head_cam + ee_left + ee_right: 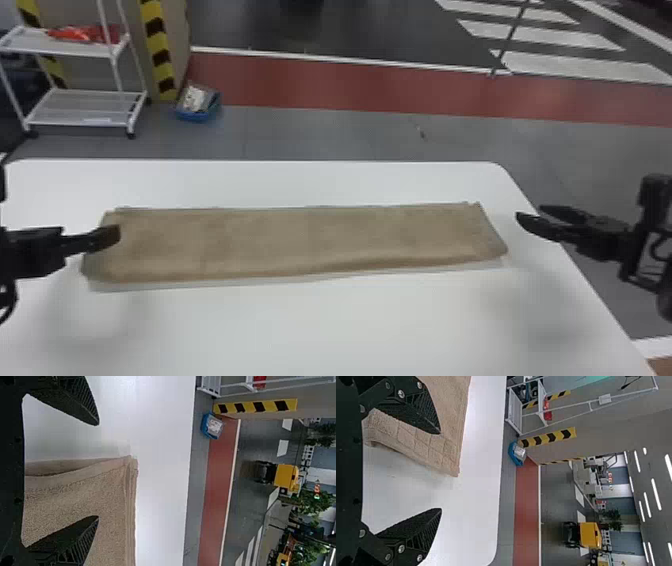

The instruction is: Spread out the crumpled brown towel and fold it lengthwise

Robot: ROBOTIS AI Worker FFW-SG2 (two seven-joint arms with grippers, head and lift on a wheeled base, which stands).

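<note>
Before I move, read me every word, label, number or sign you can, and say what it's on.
No words or numbers can be read.
Towel, table, left pincer, right pincer: no print I can make out.
Pale item in the blue bin: any print too small to read.
Pale patch on the cart: too small to tell if it's a label.
Striped post: stripes, no words.

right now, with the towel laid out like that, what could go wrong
The front edge of the brown towel looks slightly slanted and wavy, so the fold may be uneven. The left end effector stands open over the towel's left end and could drag it askew if it moves low. The right end effector is also open near the other end and might catch that corner.
</note>
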